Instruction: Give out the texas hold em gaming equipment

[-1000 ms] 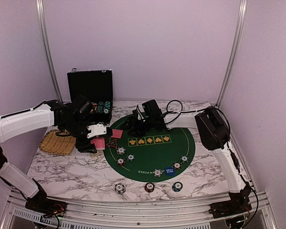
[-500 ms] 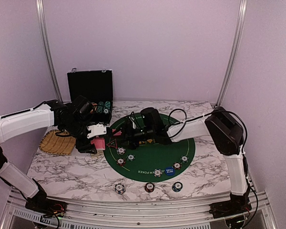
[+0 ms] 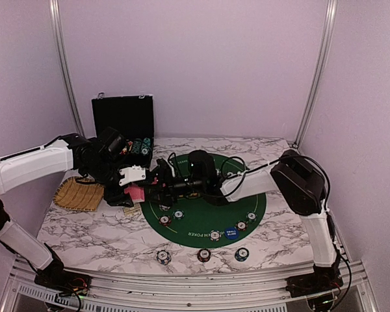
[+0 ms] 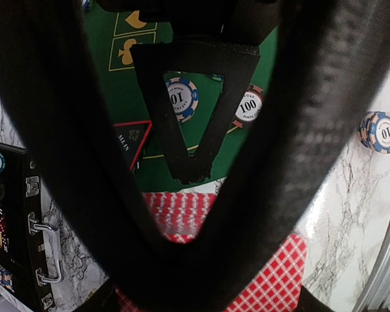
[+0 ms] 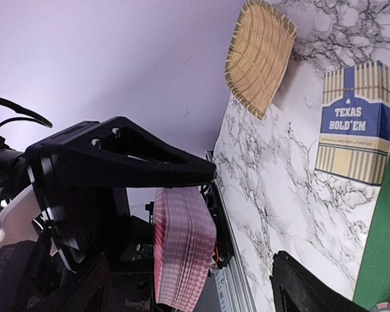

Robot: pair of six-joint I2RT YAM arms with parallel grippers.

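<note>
My left gripper (image 3: pixel 131 188) is shut on a deck of red-backed playing cards (image 3: pixel 134 194) and holds it above the left edge of the green poker mat (image 3: pixel 247 195). The deck shows in the left wrist view (image 4: pixel 273 276) and edge-on in the right wrist view (image 5: pixel 182 253). My right gripper (image 3: pixel 157 185) is open, and its upper finger (image 5: pixel 123 156) is just short of the deck. Striped chips (image 3: pixel 164 220) and the blue small blind disc (image 3: pixel 231 233) lie on the mat. The red-edged triangle (image 4: pixel 131 140) lies by a 10 chip (image 4: pixel 182 99). I see no orange disc.
Three chip stacks (image 3: pixel 204 255) stand on the marble near the front edge. A woven straw tray (image 3: pixel 77 193) lies at the left. An open black case (image 3: pixel 123 123) with chips stands behind it. A blue Texas Hold'em card box (image 5: pixel 354 123) lies on the marble beside the mat.
My right arm has swung left across the mat until its open gripper nears the deck. My left gripper has held still with the deck.
</note>
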